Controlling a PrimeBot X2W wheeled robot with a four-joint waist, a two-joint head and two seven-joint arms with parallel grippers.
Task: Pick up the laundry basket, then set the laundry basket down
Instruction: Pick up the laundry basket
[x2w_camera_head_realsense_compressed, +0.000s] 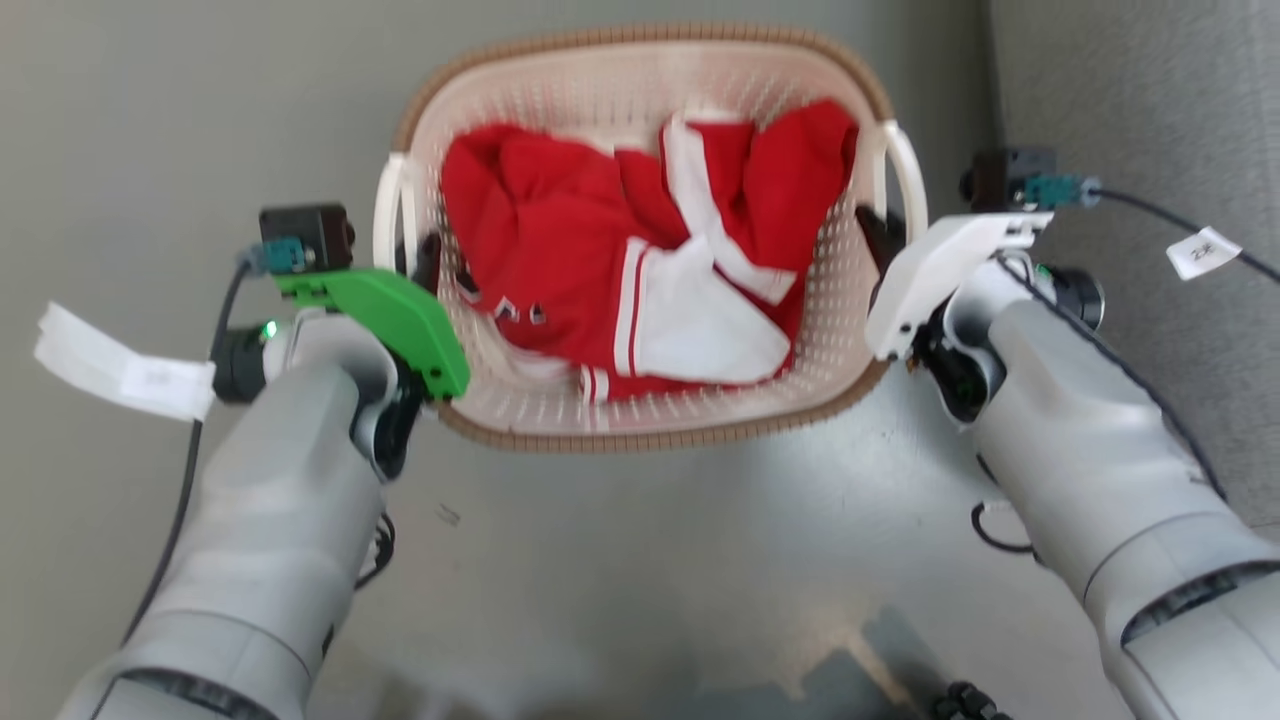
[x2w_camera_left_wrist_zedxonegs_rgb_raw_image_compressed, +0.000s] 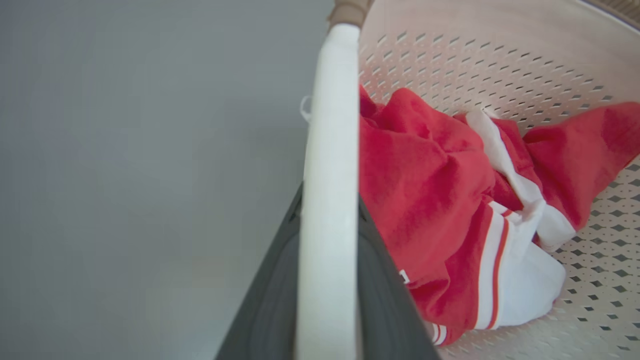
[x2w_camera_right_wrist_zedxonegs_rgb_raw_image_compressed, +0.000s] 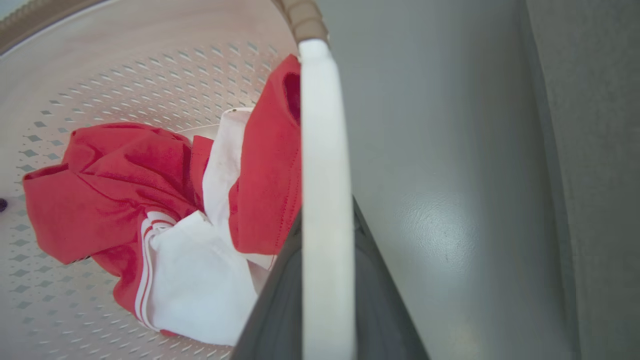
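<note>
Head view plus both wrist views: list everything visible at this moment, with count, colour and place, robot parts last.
laundry basket: one, cream-white perforated with a brown rim, centre of the head view
side handles: two, white, one on each short end of the basket
garment: red and white cloth, count unclear, crumpled inside the basket
floor: grey, glossy, around the basket
textured surface: one, grey, far right
paper tags: two, white, one beside each wrist
left gripper: one, dark fingers, closed on the left handle
right gripper: one, dark fingers, closed on the right handle
forearms: two, pale grey, lower corners
green cover: one, left wrist
white cover: one, right wrist
</note>
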